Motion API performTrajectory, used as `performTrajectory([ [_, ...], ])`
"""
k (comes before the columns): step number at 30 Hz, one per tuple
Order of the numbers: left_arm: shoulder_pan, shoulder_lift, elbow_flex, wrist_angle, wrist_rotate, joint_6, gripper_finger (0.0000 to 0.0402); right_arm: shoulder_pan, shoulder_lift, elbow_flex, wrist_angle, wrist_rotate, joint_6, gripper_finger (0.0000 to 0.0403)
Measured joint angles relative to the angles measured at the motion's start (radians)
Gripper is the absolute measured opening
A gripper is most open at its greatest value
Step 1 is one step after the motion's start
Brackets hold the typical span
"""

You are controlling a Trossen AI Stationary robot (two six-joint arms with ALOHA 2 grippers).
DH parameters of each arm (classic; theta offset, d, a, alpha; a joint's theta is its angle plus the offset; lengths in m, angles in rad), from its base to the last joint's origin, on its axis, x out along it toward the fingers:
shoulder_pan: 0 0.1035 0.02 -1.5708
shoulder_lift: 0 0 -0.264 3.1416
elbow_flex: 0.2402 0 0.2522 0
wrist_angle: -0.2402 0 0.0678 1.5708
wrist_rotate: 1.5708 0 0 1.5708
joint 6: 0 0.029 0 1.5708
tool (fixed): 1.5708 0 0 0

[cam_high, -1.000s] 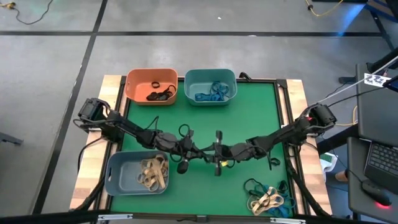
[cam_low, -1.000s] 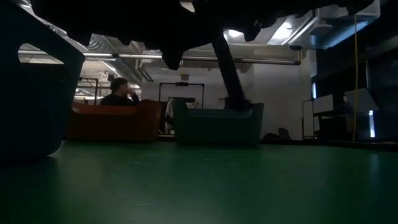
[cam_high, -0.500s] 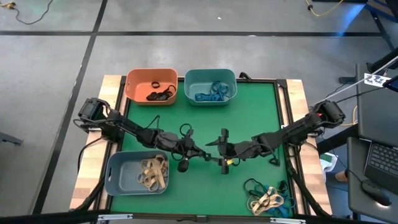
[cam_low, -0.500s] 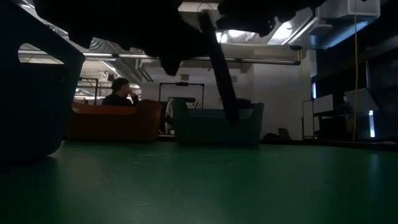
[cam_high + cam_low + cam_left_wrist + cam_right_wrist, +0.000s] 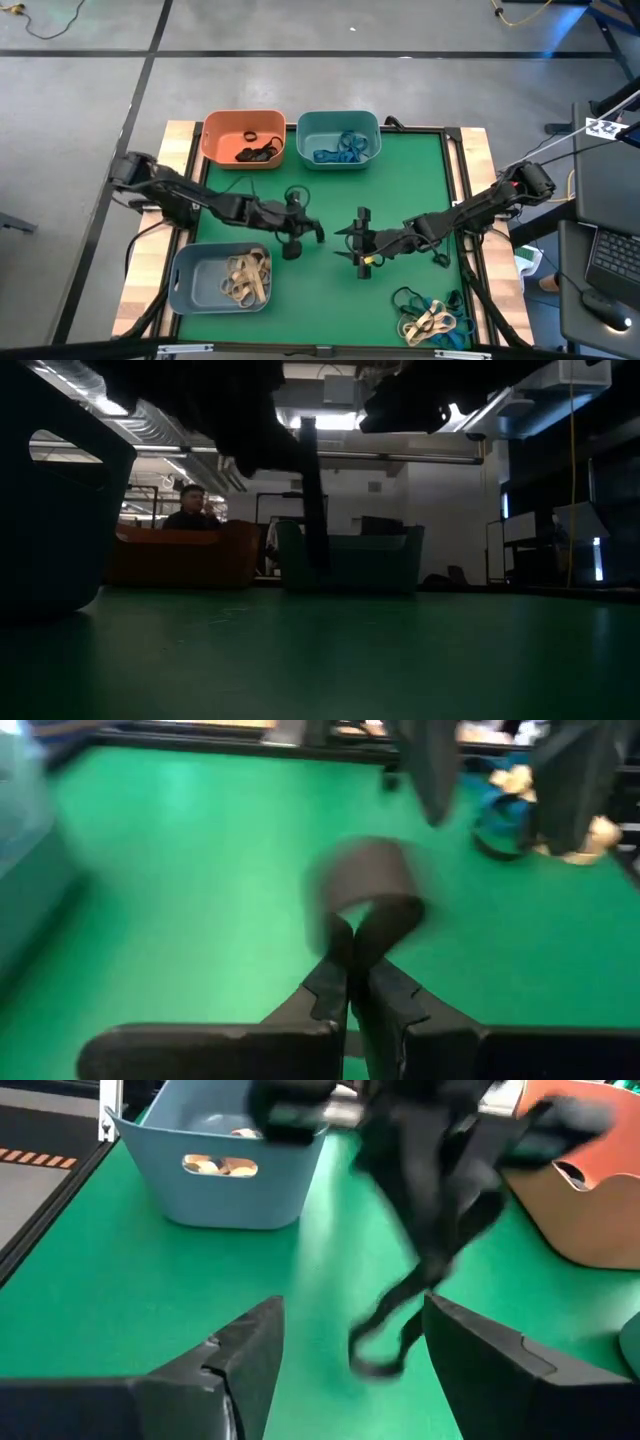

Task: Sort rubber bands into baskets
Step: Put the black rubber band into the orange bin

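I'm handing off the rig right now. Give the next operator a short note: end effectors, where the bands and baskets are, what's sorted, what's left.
Left end effector: shut on a black rubber band, mid-table.
Right end effector: open, empty, facing it.
Sorted: black bands in the orange basket, blue ones in the teal basket, tan ones in the grey-blue basket.
Left: drop the held band in orange, then sort the loose pile near the right front corner.

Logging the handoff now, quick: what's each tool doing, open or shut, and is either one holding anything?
Left tool: shut on a black rubber band, above the mat's middle.
Right tool: open, holding nothing, facing the left one.
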Motion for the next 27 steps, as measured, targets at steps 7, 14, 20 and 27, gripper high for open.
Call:
performTrajectory([
  [7, 0.043, -0.216, 0.020, -0.246, -0.184, 0.065, 0.0007, 0.000, 0.000, 0.000, -0.016, 0.001, 0.001, 0.0237],
  [14, 0.110, -0.438, 0.021, -0.424, -0.432, 0.128, 0.0014, 0.000, 0.000, 0.000, -0.019, 0.000, 0.003, 0.0237],
  [20, 0.213, -0.560, 0.021, -0.537, -0.607, 0.183, 0.0012, 0.000, 0.000, 0.000, -0.019, 0.000, 0.005, 0.0237],
  [27, 0.388, -0.582, 0.021, -0.644, -0.626, 0.177, 0.0021, 0.000, 0.000, 0.000, -0.021, 0.000, 0.008, 0.0237],
])
